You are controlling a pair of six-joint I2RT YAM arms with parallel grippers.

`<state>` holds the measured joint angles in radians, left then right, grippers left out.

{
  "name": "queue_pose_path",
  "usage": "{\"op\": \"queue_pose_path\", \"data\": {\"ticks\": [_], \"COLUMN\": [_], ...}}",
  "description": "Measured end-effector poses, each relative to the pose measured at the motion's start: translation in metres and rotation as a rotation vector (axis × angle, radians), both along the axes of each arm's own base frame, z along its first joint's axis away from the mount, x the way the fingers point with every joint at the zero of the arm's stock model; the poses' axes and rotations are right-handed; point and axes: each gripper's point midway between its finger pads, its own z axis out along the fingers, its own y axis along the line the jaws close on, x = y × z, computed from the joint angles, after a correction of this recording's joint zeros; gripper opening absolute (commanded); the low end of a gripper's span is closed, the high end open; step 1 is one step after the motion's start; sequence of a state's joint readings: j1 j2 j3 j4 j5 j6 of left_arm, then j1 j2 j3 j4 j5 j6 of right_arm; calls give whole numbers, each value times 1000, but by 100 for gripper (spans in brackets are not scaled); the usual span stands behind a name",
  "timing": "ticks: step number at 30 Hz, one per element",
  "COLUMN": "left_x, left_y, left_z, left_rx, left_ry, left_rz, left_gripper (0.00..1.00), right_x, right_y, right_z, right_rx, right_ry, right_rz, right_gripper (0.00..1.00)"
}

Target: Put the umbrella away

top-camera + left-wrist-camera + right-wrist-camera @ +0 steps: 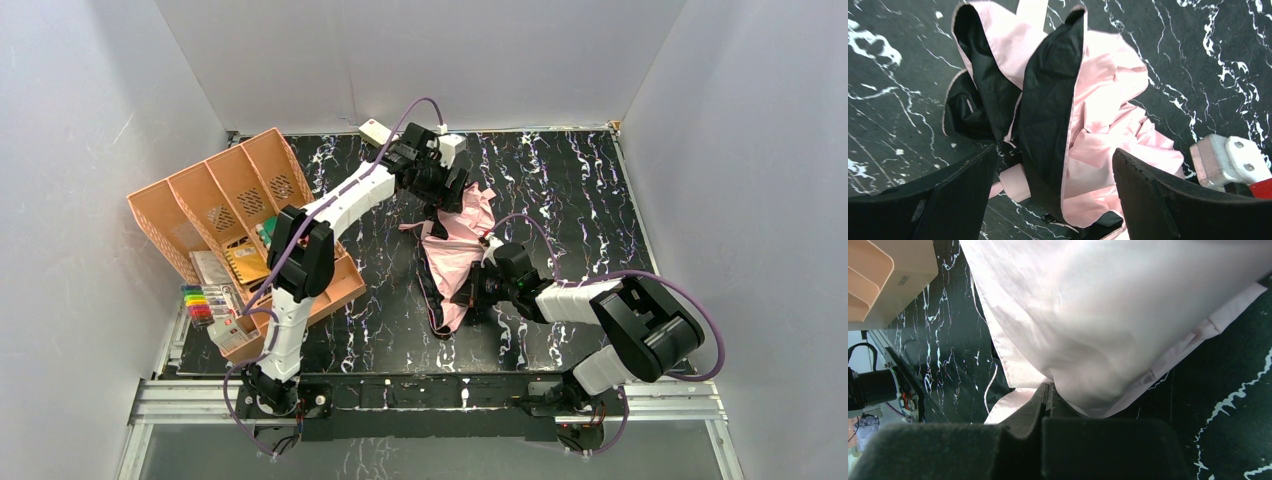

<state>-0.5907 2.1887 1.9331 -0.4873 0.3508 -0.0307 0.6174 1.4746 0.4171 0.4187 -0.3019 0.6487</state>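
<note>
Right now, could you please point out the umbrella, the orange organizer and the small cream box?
umbrella (455, 248): top view, on its pink fabric.
orange organizer (200, 168): top view, on its far rim.
small cream box (373, 131): top view, on its top face.

Even, bright light fell from above on the black, white-veined tabletop (570, 190), and the plain white walls (400, 50) bounced it back, so shadows under the arms were soft and short. From overhead the compact folding umbrella (455, 250) of shiny pink and black fabric looked sharp. In the left wrist view its pink folds carried a satin sheen, while the black padded fingers (948, 200) of the left gripper (1054, 150) blurred along the bottom edge. In the right wrist view the pink washed out almost to white, the peach plastic organiser (878, 280) looked bleached, and the dark fingers (1098, 450) of the right gripper (1048, 390) were soft and murky.
</note>
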Motion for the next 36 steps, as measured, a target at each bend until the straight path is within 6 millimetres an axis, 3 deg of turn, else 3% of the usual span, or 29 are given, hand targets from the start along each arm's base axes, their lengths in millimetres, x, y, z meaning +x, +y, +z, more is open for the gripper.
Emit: {"op": "queue_pose_path", "data": {"ticks": [5, 10, 17, 25, 32, 36], "left_x": [12, 21, 25, 26, 33, 34], "left_y": [-3, -6, -5, -4, -5, -6], "left_z": [17, 22, -6, -16, -4, -2], "left_rx": [-10, -14, 30, 67, 62, 60], "left_ry": [-59, -88, -65, -73, -110, -111], "left_rz": [10, 18, 14, 6, 13, 16], "left_gripper": [76, 73, 68, 44, 11, 7], "right_x": [-1, -1, -1, -1, 0, 0], "right_y": [0, 2, 2, 3, 5, 5], "right_z": [-1, 0, -1, -1, -2, -2], "right_rx": [1, 5, 6, 7, 10, 13], "right_ry": [4, 9, 13, 16, 19, 21], "right_rz": [3, 10, 13, 16, 19, 21], "right_gripper": [0, 0, 0, 0, 0, 0]}}
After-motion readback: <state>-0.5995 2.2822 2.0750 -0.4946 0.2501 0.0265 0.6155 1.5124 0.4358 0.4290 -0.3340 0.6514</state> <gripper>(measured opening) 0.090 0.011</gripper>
